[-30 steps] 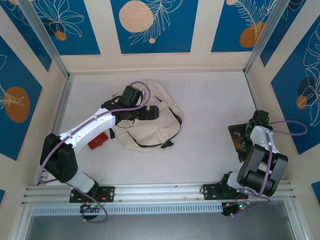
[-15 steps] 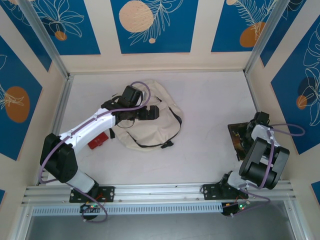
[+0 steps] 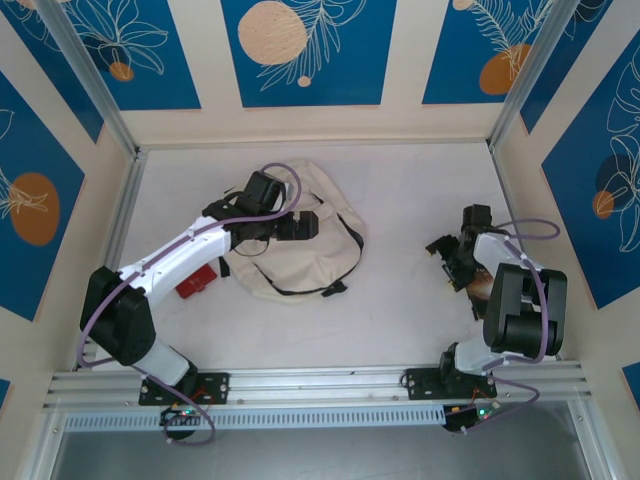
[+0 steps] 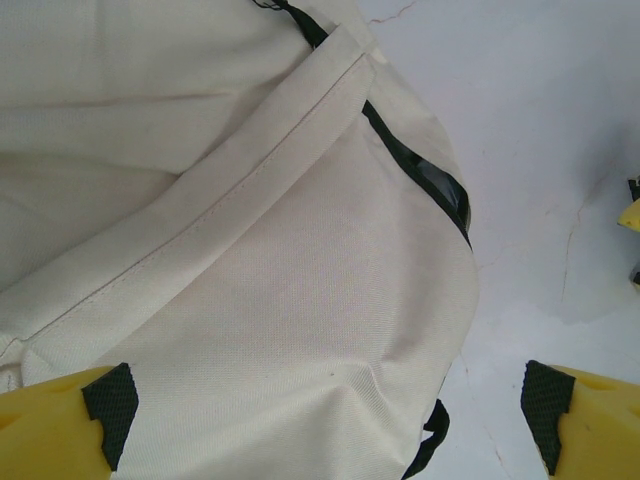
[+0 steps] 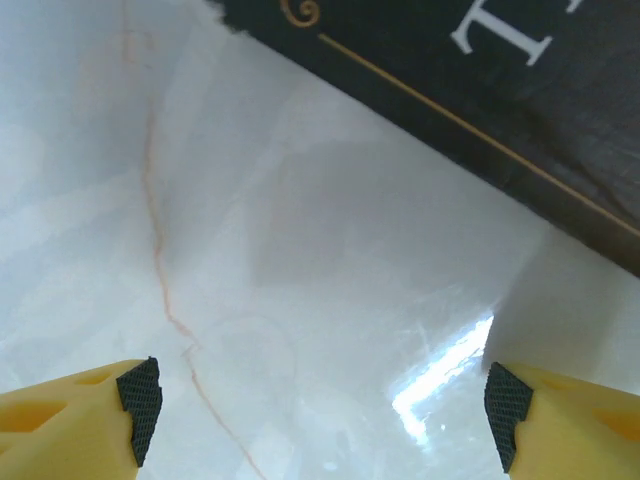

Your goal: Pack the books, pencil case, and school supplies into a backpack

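1. Left end effector (image 4: pixel 325 400) spread wide, empty, over backpack (image 3: pixel 285 262), centre-left of overhead frame.
2. Right end effector (image 5: pixel 320 400) spread, empty, above bare surface (image 5: pixel 250 250); dark book (image 5: pixel 480 70) at upper right of wrist frame.
3. Risk: dark book lies flat and thin; fingers may skid over its cover, catching no edge.

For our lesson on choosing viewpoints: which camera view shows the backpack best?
The top external view: nearly all of the backpack shows, outline and black straps, though the left arm crosses it. The left wrist view gives a close patch of its cream fabric, a seam and a strap.
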Controlling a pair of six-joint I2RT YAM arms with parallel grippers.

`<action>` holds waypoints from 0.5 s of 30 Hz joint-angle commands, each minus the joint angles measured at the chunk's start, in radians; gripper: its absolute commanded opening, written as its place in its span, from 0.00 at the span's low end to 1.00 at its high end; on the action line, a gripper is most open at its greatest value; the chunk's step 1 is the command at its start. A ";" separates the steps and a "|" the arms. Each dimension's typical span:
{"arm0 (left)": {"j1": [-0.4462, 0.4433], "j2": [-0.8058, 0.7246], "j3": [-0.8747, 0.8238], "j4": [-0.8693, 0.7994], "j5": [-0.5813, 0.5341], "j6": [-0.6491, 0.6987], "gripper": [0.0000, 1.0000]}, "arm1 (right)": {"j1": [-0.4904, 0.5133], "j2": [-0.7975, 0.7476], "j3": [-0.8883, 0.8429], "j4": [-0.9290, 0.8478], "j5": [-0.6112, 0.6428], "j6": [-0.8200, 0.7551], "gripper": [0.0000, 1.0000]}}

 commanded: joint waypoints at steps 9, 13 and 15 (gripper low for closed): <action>0.005 -0.003 0.010 0.005 0.018 0.017 1.00 | -0.196 -0.138 -0.020 -0.125 0.205 -0.057 0.89; 0.005 0.003 0.018 0.007 0.028 0.016 1.00 | -0.281 -0.190 -0.104 -0.118 0.204 -0.035 0.88; 0.004 0.005 0.020 0.007 0.031 0.015 1.00 | -0.317 -0.212 -0.136 -0.119 0.205 -0.021 0.87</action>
